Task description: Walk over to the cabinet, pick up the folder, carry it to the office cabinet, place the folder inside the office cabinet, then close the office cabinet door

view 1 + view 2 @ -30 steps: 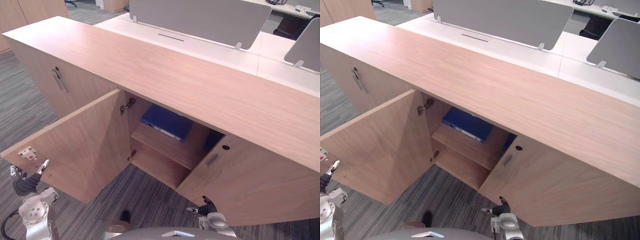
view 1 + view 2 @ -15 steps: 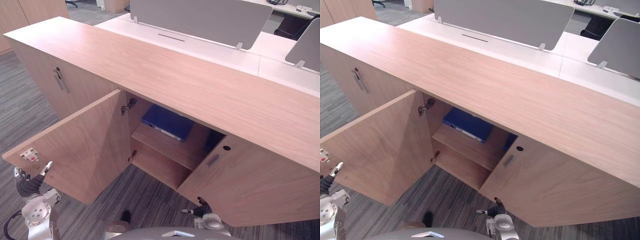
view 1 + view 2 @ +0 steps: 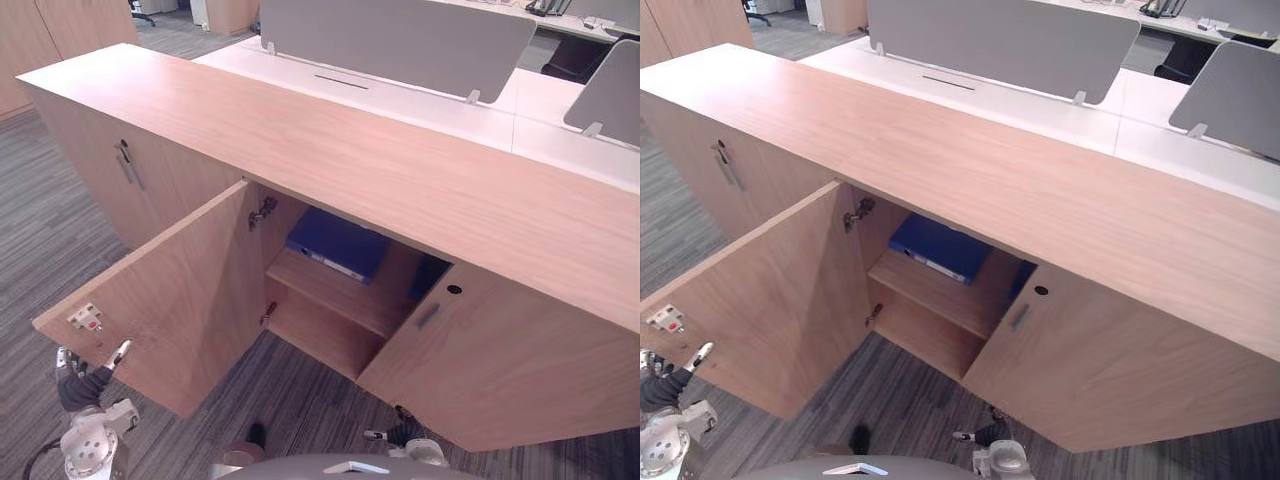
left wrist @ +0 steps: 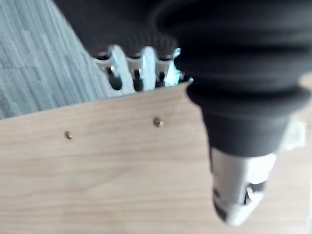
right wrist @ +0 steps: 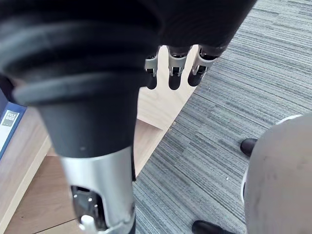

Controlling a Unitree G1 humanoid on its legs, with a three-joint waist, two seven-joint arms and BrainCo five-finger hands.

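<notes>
A blue folder [image 3: 335, 243] lies flat on the upper shelf inside the long wooden office cabinet [image 3: 400, 170]; a corner of the folder [image 5: 7, 122] shows in the right wrist view. The cabinet's left door [image 3: 175, 300] stands wide open. My left hand [image 3: 85, 385] is open at that door's free lower edge, its fingers [image 4: 131, 68] past the edge and its thumb [image 4: 239, 195] over the door panel [image 4: 112, 175]. My right hand [image 3: 985, 437] hangs open and holds nothing, low in front of the right door [image 3: 500, 370].
The right door is shut, with a small handle [image 3: 428, 316]. A shut door with a bar handle [image 3: 125, 163] lies further left. White desks with grey screens [image 3: 400, 40] stand behind the cabinet. Grey carpet [image 3: 40, 240] covers the floor.
The open left door's free edge has swung slightly rightward, towards the cabinet, and my left hand has moved right with it. My right hand sits lower in the view. The camera has shifted a little.
</notes>
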